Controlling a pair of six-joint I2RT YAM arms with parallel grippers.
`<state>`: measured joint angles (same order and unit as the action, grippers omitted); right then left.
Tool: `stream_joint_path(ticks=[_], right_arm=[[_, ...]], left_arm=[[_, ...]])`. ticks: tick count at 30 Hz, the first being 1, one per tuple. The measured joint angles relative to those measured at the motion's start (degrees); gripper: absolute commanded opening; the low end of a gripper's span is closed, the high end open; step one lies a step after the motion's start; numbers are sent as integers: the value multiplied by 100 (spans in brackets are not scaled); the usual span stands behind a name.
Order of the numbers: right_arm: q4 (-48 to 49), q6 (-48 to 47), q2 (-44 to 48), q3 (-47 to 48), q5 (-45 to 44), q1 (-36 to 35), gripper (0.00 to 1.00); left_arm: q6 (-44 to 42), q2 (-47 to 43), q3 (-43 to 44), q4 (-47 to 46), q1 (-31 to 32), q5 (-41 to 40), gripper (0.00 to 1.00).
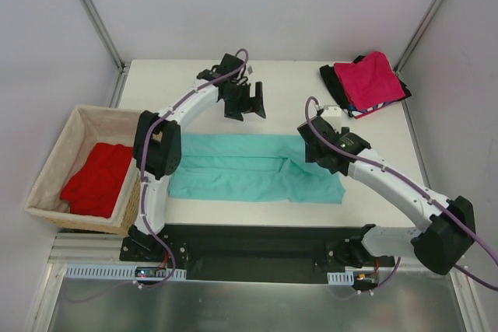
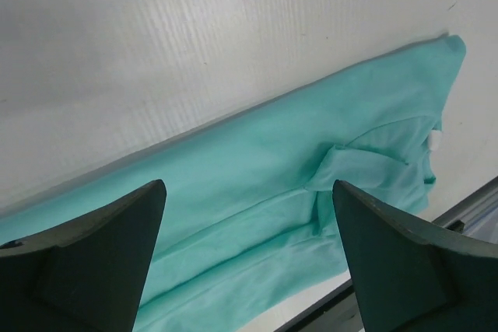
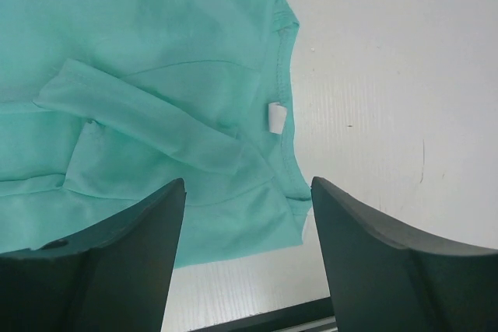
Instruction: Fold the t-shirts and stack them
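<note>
At the left, a wicker basket (image 1: pixel 50 162) holds the bright red t-shirt (image 1: pixel 97 179). The teal-green t-shirt (image 1: pixel 249 169) lies across the middle of the counter (image 1: pixel 296 87), folded lengthwise into a long band. The left claw (image 2: pixel 249 184) hangs above the counter just beyond the band's far edge, jaws wide and empty. The right claw (image 3: pixel 247 184) hangs over the band's collar end, jaws well apart, gripping nothing. At the far right, the magenta-pink t-shirt (image 1: pixel 375 79) lies on the black t-shirt (image 1: pixel 333 82).

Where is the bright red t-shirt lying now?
The red t-shirt lies inside the wicker basket at the far left of the top view, left of the spread-out teal t-shirt.
</note>
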<state>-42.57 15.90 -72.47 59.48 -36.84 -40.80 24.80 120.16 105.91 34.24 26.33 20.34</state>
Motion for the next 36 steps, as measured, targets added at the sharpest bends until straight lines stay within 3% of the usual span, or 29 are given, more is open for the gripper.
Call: stream_joint_path(ticks=[9,22,36], right_arm=[[-170,-50,533,-61,-52,168,70],[-164,-50,494,-323,-22,229,69],[-166,-52,566,-393,-22,236,68]], left_arm=[[28,1167,422,-136,619,920,89],[317,1187,479,-966,1036,1818,85],[487,1471,153,-1314,1034,1878,81]])
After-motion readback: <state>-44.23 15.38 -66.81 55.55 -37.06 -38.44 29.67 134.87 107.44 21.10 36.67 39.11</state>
